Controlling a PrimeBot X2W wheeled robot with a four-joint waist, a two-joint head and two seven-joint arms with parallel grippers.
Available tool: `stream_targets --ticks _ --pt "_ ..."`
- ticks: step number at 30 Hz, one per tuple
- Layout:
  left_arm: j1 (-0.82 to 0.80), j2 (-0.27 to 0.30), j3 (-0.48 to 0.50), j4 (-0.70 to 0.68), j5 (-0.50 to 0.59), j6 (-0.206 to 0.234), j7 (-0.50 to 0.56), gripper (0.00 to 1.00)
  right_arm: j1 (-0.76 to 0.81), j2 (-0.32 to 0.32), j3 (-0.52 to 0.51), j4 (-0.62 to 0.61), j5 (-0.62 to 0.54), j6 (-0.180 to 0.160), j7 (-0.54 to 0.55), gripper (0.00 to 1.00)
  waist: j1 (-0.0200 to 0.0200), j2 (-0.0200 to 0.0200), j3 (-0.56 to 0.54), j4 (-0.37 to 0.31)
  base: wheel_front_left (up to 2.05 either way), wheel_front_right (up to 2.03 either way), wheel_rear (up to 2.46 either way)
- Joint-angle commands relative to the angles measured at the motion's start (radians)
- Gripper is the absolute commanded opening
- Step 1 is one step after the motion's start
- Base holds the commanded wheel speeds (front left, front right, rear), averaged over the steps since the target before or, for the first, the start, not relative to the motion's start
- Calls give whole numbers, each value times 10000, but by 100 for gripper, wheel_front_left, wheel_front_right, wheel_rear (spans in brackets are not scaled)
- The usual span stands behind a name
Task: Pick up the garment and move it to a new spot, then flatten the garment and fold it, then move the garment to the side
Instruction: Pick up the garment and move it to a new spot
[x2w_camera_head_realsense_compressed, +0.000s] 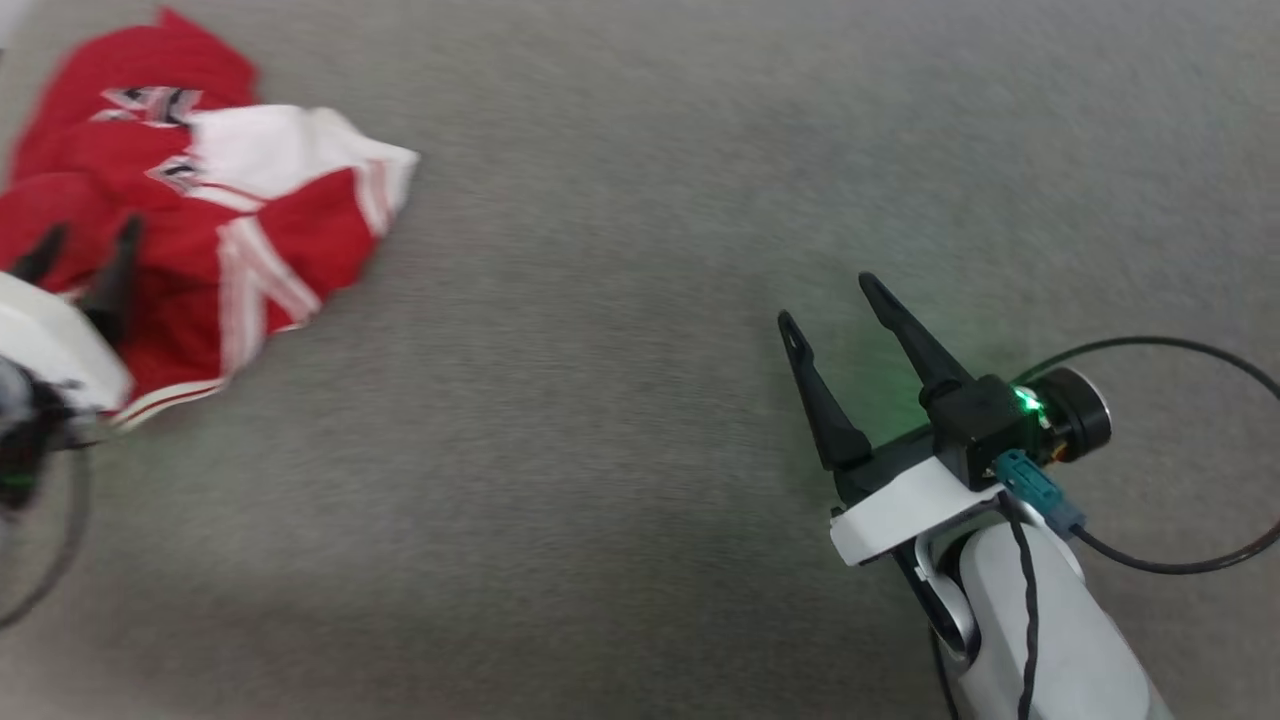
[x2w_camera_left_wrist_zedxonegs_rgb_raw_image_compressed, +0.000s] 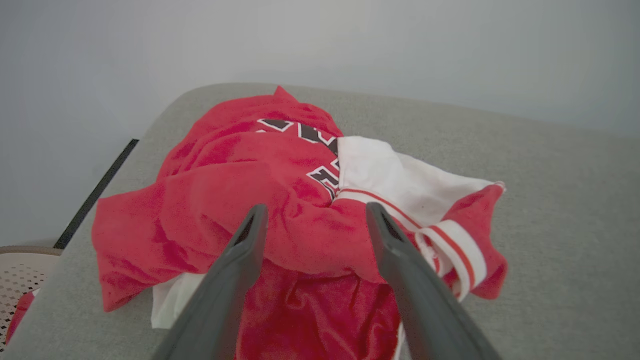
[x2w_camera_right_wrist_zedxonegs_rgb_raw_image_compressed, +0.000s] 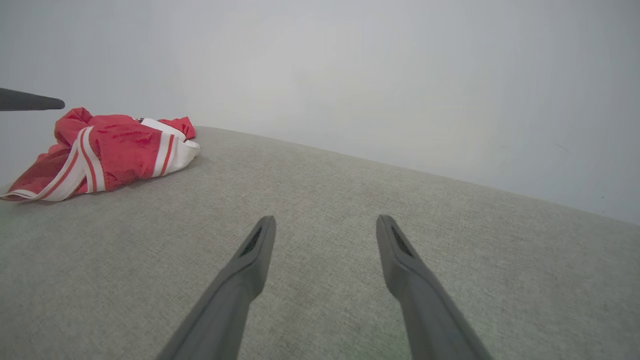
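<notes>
Head view, OP: seeing the garment crumpled in a heap near the far-left corner of the grey padded surface. Got the left gripper poised over it, spread wide, gripping nothing. Guessing lined up for the first grab.

Reply: agreed, probably aiming at the thick red fold in the middle. Seeing the right gripper spread too, empty, well apart over bare padding; likely parked out of the way.

OP: blocked by anything?

Reply: not really. Noting a black cable looping by the right wrist and a pale perforated bin off the edge beside the heap. Might pinch several layers at once, though.
</notes>
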Motion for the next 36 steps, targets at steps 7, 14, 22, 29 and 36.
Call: stream_targets --ticks 7,14,22,29,36 --pt "-801 1738 -1662 1032 -2702 29 3014 100 -277 14 88 -600 18 -7 -53 100 0 0 1544 -1706 0 0 0" --pt "-968 2016 -2397 1611 -4007 39 3806 100 -165 16 83 -1170 -72 -7 -54 100 0 0 2372 -2261 0 0 0" --pt "-1382 2057 -3285 713 -4393 -43 2233 0 135 11 -154 -1377 67 -7 -53 100 0 0 2077 -2127 0 0 0" --pt "-2140 3151 -4241 -1563 -4575 26 641 0 318 16 -244 -1221 722 -7 -53 100 0 0 893 -2070 0 0 0" --pt "-2591 3631 -5435 -4166 -4719 25 458 0 606 2 -276 -1334 1317 -7 -53 100 0 0 545 -2602 0 0 0"
